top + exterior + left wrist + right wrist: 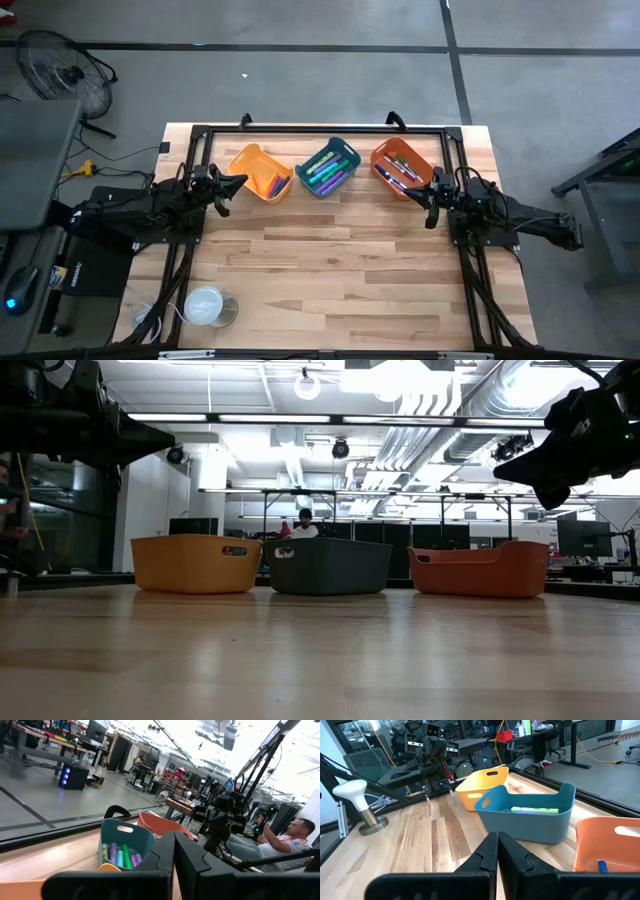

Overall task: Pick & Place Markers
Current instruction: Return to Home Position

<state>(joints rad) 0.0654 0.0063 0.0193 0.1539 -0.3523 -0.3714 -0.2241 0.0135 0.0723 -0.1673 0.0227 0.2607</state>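
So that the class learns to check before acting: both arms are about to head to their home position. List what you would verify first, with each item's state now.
1. Left gripper shut with nothing between its fingers: ok.
2. Right gripper shut with nothing between its fingers: ok.
3. Markers lie inside the bins: ok.
4. No marker lies loose on the table: ok, none shows in the high view.
5. Yellow bin, blue bin and orange bin stand upright in a row: ok.
6. White round thing at the table's near edge is apart from both arms: ok.
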